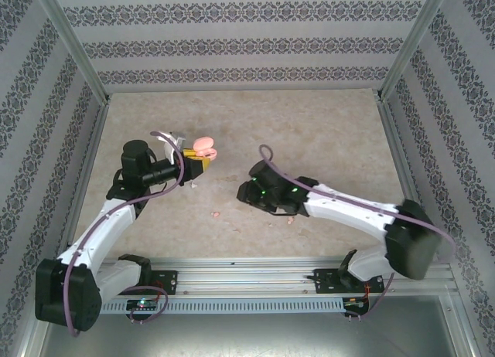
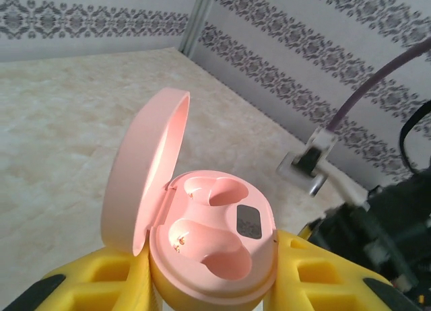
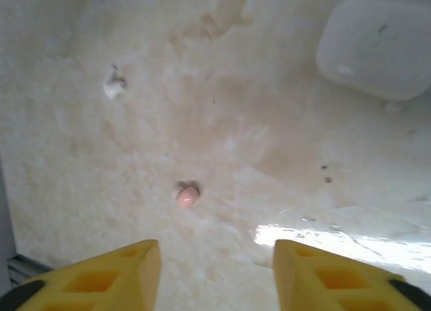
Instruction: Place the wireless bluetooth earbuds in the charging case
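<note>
In the left wrist view the pink charging case (image 2: 214, 240) sits between my yellow fingers (image 2: 101, 284), and my left gripper (image 2: 212, 287) is shut on it. Its lid (image 2: 145, 169) stands open to the left and both wells are empty. From the top, that case (image 1: 204, 147) is held above the table. My right gripper (image 3: 215, 274) is open, low over the table, with nothing between its fingertips. A pale pink earbud (image 3: 188, 196) lies just ahead of it, slightly left. A whitish earbud (image 3: 113, 87) lies farther off to the left. Two pink earbuds (image 1: 217, 215) (image 1: 290, 220) rest on the table near my right gripper (image 1: 246, 192).
A white case (image 3: 380, 45) lies shut on the table at the upper right of the right wrist view. Patterned walls with metal posts (image 1: 81, 63) enclose the marbled tabletop (image 1: 309, 133). A metal rail (image 1: 247, 268) runs along the near edge.
</note>
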Robot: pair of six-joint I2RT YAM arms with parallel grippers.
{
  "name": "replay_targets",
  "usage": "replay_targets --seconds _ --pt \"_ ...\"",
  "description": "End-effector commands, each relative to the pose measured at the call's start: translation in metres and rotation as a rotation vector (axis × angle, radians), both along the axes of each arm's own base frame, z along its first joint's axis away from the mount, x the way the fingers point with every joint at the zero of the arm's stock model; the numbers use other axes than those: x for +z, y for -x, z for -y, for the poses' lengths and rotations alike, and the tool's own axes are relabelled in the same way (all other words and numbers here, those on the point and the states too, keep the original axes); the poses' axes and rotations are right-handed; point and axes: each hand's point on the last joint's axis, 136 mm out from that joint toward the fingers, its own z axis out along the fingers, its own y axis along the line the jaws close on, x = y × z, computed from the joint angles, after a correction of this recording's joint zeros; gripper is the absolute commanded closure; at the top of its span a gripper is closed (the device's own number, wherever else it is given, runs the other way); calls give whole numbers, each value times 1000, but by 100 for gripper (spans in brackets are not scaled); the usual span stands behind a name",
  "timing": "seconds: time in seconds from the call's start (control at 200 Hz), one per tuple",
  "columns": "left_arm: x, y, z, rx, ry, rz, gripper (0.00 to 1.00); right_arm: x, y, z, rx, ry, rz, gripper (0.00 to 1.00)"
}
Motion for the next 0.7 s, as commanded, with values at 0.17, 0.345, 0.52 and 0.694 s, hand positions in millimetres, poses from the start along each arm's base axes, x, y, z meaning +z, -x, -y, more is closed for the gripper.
replay_targets --seconds 0.17,0.345,0.52,0.694 --pt "-3 11 -20 77 -153 47 86 -35 5 -88 -63 -167 -88 71" --pt "-1 15 -20 80 -141 66 86 -52 9 -104 -98 -178 -122 72" --pt "-2 19 -19 71 -148 78 86 -58 9 -96 -139 -142 -121 72" --pt "-3 22 -17 61 -150 87 86 -66 10 -96 -151 -127 -139 73"
